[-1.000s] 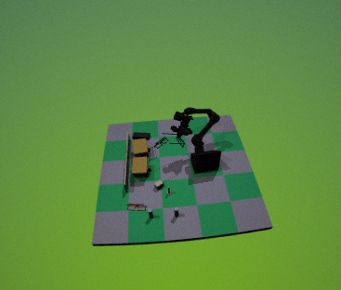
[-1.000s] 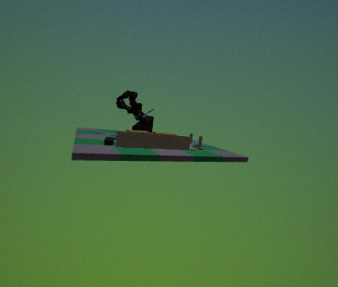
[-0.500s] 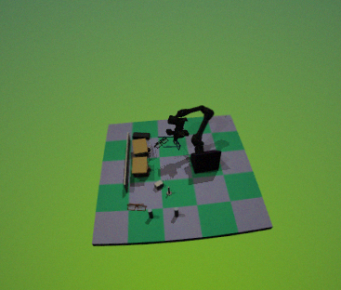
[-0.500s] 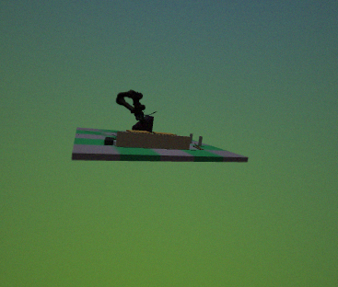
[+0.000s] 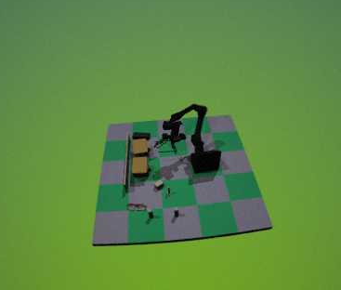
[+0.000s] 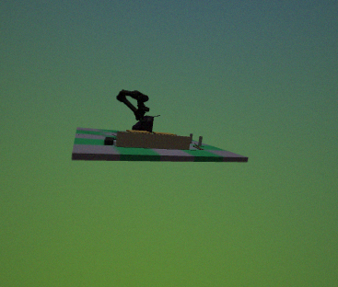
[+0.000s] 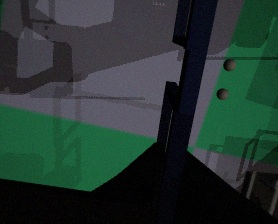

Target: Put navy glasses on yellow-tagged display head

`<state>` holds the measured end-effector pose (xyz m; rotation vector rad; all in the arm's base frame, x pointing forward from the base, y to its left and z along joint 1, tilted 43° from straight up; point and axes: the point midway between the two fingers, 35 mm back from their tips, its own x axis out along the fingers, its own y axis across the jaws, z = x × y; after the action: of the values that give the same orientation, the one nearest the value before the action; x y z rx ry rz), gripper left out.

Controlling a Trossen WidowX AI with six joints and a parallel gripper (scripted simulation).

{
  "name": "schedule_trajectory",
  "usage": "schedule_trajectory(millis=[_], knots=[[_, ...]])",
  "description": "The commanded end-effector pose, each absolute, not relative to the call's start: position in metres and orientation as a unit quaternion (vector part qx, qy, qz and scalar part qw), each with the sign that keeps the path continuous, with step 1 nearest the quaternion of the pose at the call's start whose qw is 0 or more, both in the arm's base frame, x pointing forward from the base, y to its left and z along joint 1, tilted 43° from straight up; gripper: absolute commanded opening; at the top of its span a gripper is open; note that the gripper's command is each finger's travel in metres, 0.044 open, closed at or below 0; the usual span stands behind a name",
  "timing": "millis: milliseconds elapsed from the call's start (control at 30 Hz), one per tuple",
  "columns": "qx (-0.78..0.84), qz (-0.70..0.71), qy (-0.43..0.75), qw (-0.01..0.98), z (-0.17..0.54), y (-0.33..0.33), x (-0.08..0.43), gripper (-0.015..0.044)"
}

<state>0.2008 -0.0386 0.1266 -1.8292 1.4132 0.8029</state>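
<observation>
My gripper (image 5: 175, 148) (image 7: 166, 153) is shut on the navy glasses (image 7: 192, 80), whose dark bar crosses the wrist view from top to bottom. It holds them above the mat; a thin part of the glasses (image 6: 156, 116) sticks out beside the gripper in the exterior view. Two tan blocks, a rear one (image 5: 139, 146) and a front one (image 5: 139, 165), stand left of the gripper in the top view, with small dark parts on their right sides. They look like the display heads. The yellow tag, noses and ears are too dark and small to tell.
A long upright board (image 5: 126, 163) (image 6: 152, 141) stands left of the tan blocks. A dark block (image 5: 141, 136) (image 6: 109, 141) lies beyond them. Brown glasses (image 5: 137, 207), a pale block (image 5: 158, 184), a small stand (image 5: 168, 191) and two posts (image 5: 150, 214) (image 5: 176, 212) are toward the front.
</observation>
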Motion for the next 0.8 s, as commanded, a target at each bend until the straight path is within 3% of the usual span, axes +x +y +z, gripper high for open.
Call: schedule_trajectory(millis=[0,767], knots=[[-0.695,0.301,0.556,0.343,0.120,-0.036,0.210,0.0000],[-0.644,0.261,0.636,0.337,0.056,-0.025,0.239,0.0000]])
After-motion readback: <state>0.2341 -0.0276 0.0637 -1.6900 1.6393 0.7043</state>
